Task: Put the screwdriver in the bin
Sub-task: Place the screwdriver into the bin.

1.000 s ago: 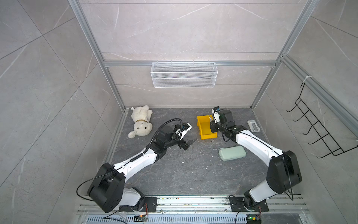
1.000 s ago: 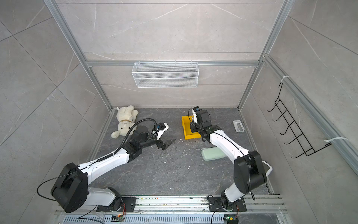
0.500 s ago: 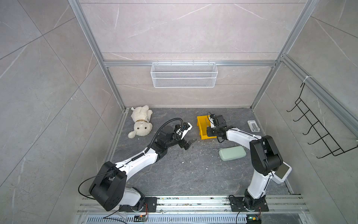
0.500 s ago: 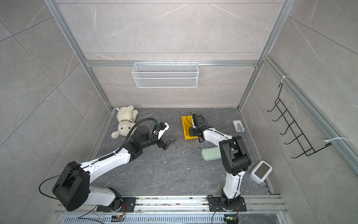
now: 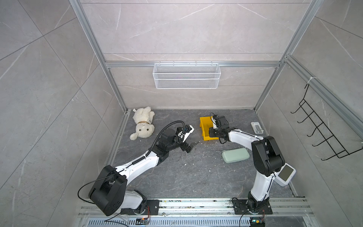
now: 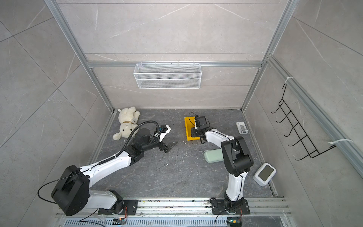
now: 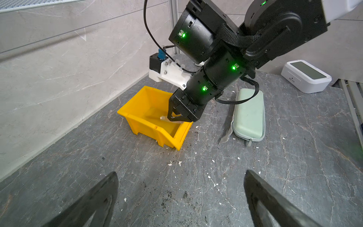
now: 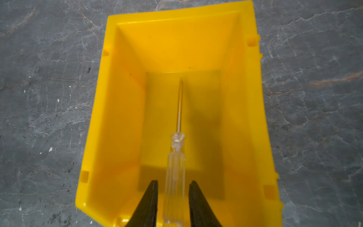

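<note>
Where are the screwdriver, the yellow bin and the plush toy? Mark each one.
screwdriver (image 8: pixel 176 157): right wrist view, on the clear handle.
yellow bin (image 8: pixel 117 118): right wrist view, on an inner side wall.
plush toy (image 5: pixel 142 118): in a top view, on its body.

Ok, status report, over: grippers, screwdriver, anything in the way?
Left gripper open, empty, short of the bin. Right gripper open, jaws either side of the screwdriver handle. Screwdriver inside bin, tip toward back wall. Nothing else in it.

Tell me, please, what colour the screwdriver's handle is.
Clear, colourless; the screwdriver shows best in the right wrist view.
</note>
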Controlling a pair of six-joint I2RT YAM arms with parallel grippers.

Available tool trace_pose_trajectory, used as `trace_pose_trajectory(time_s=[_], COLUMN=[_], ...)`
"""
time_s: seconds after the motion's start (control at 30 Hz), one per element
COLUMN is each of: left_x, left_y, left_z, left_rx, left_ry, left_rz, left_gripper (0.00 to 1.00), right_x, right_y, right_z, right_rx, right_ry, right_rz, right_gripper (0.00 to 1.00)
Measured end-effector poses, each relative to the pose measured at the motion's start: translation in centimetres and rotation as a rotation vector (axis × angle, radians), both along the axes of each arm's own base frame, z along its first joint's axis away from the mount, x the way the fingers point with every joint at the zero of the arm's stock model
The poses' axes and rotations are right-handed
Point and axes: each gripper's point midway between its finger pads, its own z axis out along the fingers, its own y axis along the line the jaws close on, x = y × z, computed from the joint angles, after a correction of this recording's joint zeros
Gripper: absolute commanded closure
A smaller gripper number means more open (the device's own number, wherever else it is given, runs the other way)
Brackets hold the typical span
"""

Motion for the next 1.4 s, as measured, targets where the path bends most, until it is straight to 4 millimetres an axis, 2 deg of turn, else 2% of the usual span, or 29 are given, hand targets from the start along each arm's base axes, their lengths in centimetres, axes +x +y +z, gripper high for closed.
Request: trace_pose_trajectory(time_s=[0.13,0.23,0.47,0.6,0.7,0.83,0.9,1.0,1.13,1.27,1.4], left_x=[0.0,0.0,0.0,0.3,0.9,1.6,1.7,1.7,1.5,1.3,1.3], left_y=[0.1,0.3,1.8,3.7,6.2,9.6,10.4,10.6,10.6,10.4,10.3], left_z=[0.3,0.3,-0.8,-0.9,-0.7,-0.6,-0.5,-0.5,-0.8,-0.9,-0.8], left_rx=[-0.003,-0.001,0.032,0.036,0.028,0.015,0.013,0.009,0.01,0.006,0.002], left_ry=[-0.008,-0.01,0.004,0.011,0.018,0.031,0.035,0.04,0.059,0.067,0.071], left_rz=[0.006,0.017,0.08,0.143,0.218,0.312,0.338,0.342,0.339,0.326,0.322], left_gripper=[0.0,0.0,0.0,0.0,0.0,0.0,0.0,0.0,0.0,0.0,0.0], right_x=[0.0,0.1,-0.3,-1.1,-2.2,-3.0,-3.0,-2.8,-2.8,-2.1,-1.1], right_y=[0.2,0.4,0.4,0.0,-0.5,-1.0,-1.0,-0.9,-0.7,-0.2,0.2], right_z=[0.4,1.5,7.4,10.2,10.9,10.8,10.4,8.8,5.2,2.3,1.2], right_rx=[0.009,0.021,0.062,0.08,0.075,0.055,0.052,0.046,0.025,0.005,-0.007], right_ry=[-0.006,-0.025,-0.148,-0.221,-0.248,-0.251,-0.242,-0.206,-0.105,-0.013,0.03], right_rz=[0.009,0.015,0.027,0.035,0.04,0.046,0.048,0.047,0.051,0.059,0.061], right_gripper=[0.53,0.48,0.26,0.16,0.13,0.2,0.22,0.27,0.29,0.4,0.57])
